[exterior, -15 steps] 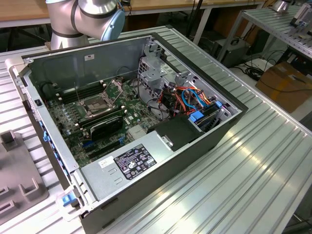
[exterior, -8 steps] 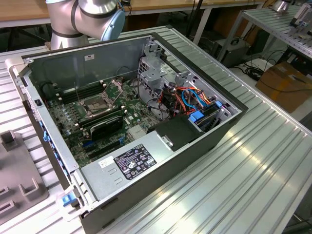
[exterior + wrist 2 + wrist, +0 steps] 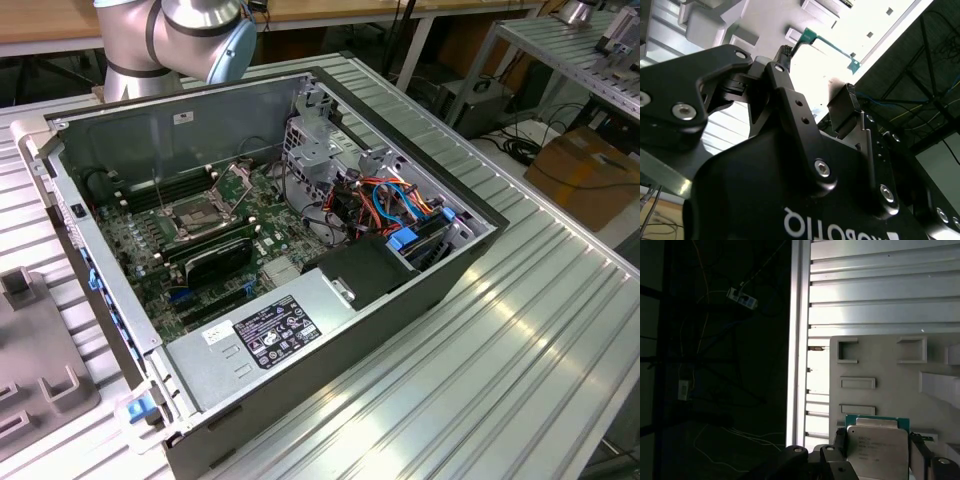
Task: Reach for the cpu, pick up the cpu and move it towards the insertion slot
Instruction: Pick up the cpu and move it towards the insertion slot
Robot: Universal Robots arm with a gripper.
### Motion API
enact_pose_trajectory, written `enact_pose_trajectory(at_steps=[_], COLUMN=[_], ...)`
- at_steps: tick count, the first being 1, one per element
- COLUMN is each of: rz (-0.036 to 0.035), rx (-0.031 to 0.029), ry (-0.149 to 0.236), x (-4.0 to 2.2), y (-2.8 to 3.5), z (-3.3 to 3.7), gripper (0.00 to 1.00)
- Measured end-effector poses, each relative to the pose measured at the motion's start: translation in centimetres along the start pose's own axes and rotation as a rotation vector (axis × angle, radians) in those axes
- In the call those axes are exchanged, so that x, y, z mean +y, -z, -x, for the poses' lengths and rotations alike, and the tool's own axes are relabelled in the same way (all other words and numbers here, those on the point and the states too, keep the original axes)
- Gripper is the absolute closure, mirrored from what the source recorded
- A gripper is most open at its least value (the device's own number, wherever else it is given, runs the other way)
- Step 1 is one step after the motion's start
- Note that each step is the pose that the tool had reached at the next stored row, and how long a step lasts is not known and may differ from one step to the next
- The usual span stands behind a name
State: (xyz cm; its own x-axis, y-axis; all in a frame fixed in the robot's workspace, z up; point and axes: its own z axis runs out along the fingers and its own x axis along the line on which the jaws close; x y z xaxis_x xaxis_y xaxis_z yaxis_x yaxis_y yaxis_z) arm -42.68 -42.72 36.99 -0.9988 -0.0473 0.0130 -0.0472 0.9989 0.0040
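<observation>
The cpu (image 3: 877, 452), a pale silver square on a green board, is held above a grey fixture plate (image 3: 880, 375). My gripper (image 3: 878, 439) is closed on it, one black finger (image 3: 840, 440) at each side of the chip. In the second wrist view the gripper (image 3: 817, 72) shows from behind, and the cpu's green edge (image 3: 829, 46) lies just past the fingertips in bright glare. The insertion slot (image 3: 205, 215), a shiny-framed socket with its bracket raised, sits on the motherboard inside the open computer case (image 3: 420, 280).
The arm's grey and blue joint (image 3: 190, 30) stands behind the case. A grey fixture plate (image 3: 40, 375) with raised blocks lies at the exterior view's left. Drive cage and coloured cables (image 3: 390, 205) fill the case's far end. The ribbed metal table's edge (image 3: 800, 340) drops to dark floor.
</observation>
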Motion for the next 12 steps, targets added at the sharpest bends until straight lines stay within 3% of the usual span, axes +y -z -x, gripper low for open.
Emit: enact_pose_trajectory(at_steps=[12], rz=[0.0001], rx=[-0.0001], ry=[0.0], x=[0.01], y=[0.76], z=[0.0], gripper=[0.45])
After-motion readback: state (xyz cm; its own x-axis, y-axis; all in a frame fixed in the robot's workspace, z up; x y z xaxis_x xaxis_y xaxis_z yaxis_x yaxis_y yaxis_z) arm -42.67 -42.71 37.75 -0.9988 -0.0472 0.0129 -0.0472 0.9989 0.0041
